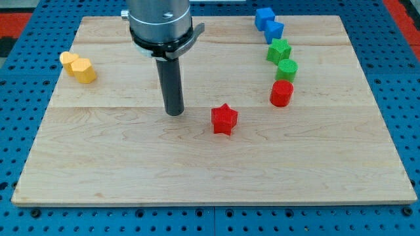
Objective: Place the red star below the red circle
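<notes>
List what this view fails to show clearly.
- Arm above the tool: cut off by the view's top edge.
- Two blue blocks: touching, shapes unclear.
- Two yellow blocks: pressed together, shapes hard to separate.
- Board behind the tool: hidden by its housing.

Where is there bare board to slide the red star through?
Bare wood lies below the red circle and right of the red star; my tip sits at its left. The green blocks crowd the upper right.

Red star [224, 119] near the board's [98, 164] middle, my tip [174, 113] just to its left and apart from it, red circle [281, 94] up to its right, yellow blocks [79, 67] far left, perhaps touching each other.
</notes>
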You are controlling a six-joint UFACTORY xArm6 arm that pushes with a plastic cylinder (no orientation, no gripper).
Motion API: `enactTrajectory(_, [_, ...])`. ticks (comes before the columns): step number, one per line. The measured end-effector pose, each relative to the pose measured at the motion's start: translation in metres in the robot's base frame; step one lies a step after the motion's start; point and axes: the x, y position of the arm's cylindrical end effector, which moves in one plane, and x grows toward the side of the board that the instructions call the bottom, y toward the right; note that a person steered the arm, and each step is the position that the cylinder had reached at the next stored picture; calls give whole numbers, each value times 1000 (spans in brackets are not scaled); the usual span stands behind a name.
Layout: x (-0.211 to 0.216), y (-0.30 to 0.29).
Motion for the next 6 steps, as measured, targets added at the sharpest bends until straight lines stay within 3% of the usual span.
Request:
enactTrajectory(2, [2, -4])
enactTrajectory(3, [34, -4])
enactTrajectory(6, [21, 86])
